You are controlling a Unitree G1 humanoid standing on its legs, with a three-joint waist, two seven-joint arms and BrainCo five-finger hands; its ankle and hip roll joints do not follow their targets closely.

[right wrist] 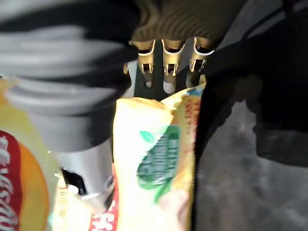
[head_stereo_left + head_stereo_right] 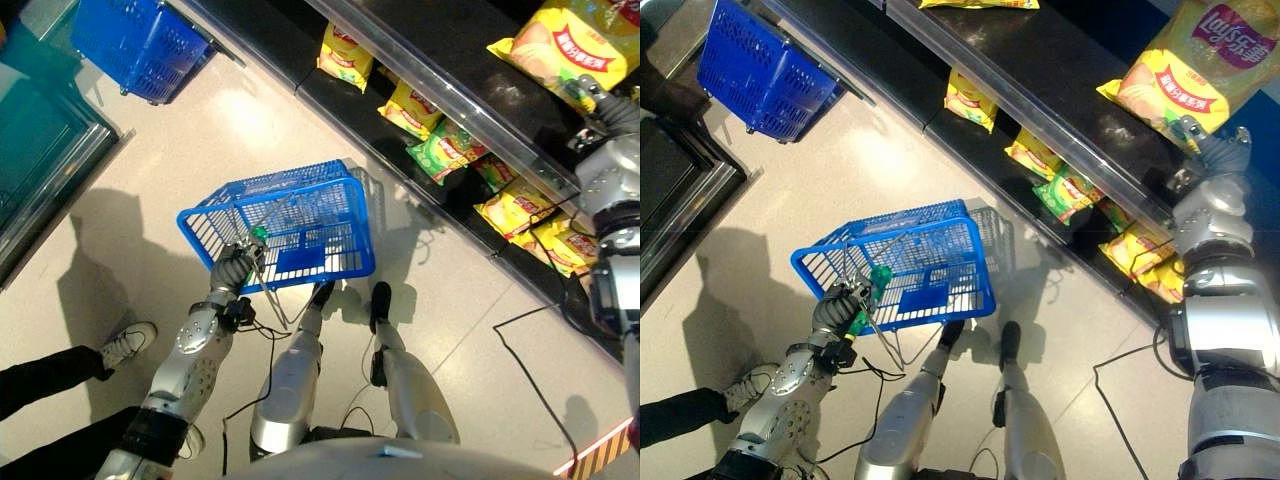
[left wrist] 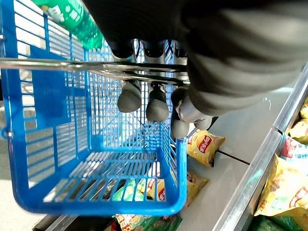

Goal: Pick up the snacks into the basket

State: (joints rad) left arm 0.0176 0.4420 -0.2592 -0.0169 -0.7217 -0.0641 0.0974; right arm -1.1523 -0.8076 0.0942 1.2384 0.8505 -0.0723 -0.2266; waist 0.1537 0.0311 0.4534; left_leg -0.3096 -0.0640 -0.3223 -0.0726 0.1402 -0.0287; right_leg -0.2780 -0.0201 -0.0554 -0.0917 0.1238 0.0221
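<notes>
Left eye view: the left hand (image 2: 232,270) is curled round the metal handle (image 2: 262,262) of a blue basket (image 2: 300,228), which hangs over the pale floor (image 2: 200,150). A green bottle can be made out inside the basket. To the right a dark shelf unit (image 2: 440,60) carries snack bags; a large yellow chip bag (image 2: 565,50) lies on the upper shelf, cut off by the frame's edge. The right hand (image 2: 605,105) reaches up at that bag's lower corner, and its fingers can be seen. A second blue basket (image 2: 140,40) stands on the floor at the far left, and a person's shoe (image 2: 128,343) shows at the lower left.

Right eye view: the same scene, with the right hand (image 2: 1215,150) at the chip bag's (image 2: 1200,60) lower edge; it is open and does not have hold of the bag. Smaller snack bags (image 2: 1065,190) lie on the lower shelf, partly hidden by the shelf's clear front rail.

Left wrist view: dark-tipped fingers (image 3: 130,98) are hooked over the handle wire (image 3: 96,67); snack bags (image 3: 204,144) show through and past the basket's (image 3: 96,202) blue bars.

Right wrist view: the fingers (image 1: 168,62) lie behind a yellow bag (image 1: 154,163), their tips showing at its top edge; they are open and do not grip it.
</notes>
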